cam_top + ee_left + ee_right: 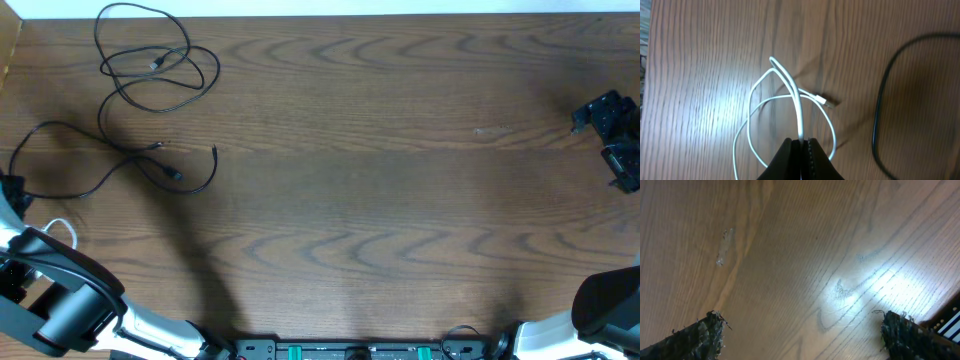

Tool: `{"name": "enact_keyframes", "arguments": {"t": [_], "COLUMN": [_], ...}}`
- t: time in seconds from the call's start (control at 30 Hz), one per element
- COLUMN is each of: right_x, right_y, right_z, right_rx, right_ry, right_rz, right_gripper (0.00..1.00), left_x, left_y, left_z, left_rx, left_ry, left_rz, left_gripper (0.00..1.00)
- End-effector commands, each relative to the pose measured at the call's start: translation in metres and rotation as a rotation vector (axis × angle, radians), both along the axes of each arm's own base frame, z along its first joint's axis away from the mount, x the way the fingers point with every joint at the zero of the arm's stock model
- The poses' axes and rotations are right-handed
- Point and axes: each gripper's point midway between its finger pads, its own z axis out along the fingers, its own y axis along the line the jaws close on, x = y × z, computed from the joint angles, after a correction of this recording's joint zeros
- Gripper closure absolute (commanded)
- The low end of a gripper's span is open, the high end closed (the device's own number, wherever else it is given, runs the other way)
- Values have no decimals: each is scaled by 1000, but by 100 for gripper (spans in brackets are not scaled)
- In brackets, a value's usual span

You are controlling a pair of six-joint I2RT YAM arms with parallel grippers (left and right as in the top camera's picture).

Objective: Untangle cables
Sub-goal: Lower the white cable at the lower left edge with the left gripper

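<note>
Left gripper [802, 144] is pinched closed on the white cable [799, 102]. Its loops lie on the table [700, 75] at the near-left edge, plug [826, 101] free. Beyond, the black cables [150, 62] sit far left and cross each other. Right gripper [801, 330] is wide open and empty. We judge the cords light, limp and slick, so we'd grip near a plug. No readable writing.
</note>
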Motion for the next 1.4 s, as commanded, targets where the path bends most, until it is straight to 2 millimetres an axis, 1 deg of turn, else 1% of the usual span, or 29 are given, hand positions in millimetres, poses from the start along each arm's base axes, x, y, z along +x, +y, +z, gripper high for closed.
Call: {"name": "enact_keyframes", "arguments": {"t": [0.0,0.07,0.17,0.2,0.23,0.27,0.33,0.37,0.4,0.43,0.47,0.5,0.63,0.8,0.9,1.0,1.07,1.1,1.13,1.17,1.2,1.23,1.37], "right_x": [0,0,0,0,0,0,0,0,0,0,0,0,0,0,0,0,0,0,0,0,0,0,-1], "right_y": [0,0,0,0,0,0,0,0,0,0,0,0,0,0,0,0,0,0,0,0,0,0,0], "right_z": [0,0,0,0,0,0,0,0,0,0,0,0,0,0,0,0,0,0,0,0,0,0,0], "right_rx": [-3,-3,-3,-3,-3,-3,-3,-3,-3,-3,-3,-3,-3,-3,-3,-3,-3,-3,-3,-3,-3,-3,-3], "right_ry": [1,1,1,1,1,1,1,1,1,1,1,1,1,1,1,1,1,1,1,1,1,1,1], "right_rz": [-11,-11,-11,-11,-11,-11,-11,-11,-11,-11,-11,-11,-11,-11,-11,-11,-11,-11,-11,-11,-11,-11,-11], "right_gripper": [1,1,1,1,1,1,1,1,1,1,1,1,1,1,1,1,1,1,1,1,1,1,1], "left_x": [-6,-2,12,16,21,24,28,28,28,28,29,31,39,36,32,27,18,10,1,-7,-11,-15,-19], "left_y": [13,15,13,11,8,6,3,3,2,2,1,-1,-8,-12,-17,-20,-18,-16,-13,-11,-10,-9,-13], "left_z": [-5,-9,-20,-23,-27,-30,-36,-37,-38,-39,-39,-39,-40,-41,-43,-44,-44,-44,-43,-43,-43,-45,-62], "left_rx": [12,4,-42,-59,-79,-95,-122,-127,-130,-133,-139,-148,-181,-199,-222,-235,-223,-212,-197,-182,-174,-170,-176], "left_ry": [26,21,-25,-42,-63,-78,-94,-94,-92,-93,-99,-111,-140,-120,-106,-87,-36,6,50,98,119,141,152], "left_rz": [-19,-56,-116,-127,-135,-142,-150,-151,-150,-152,-154,-159,-222,-248,-245,-241,-227,-214,-202,-189,-183,-178,-176], "left_gripper": [92,92,92,92,88,83,63,51,41,35,31,30,30,30,35,36,37,38,44,58,62,64,64]}}
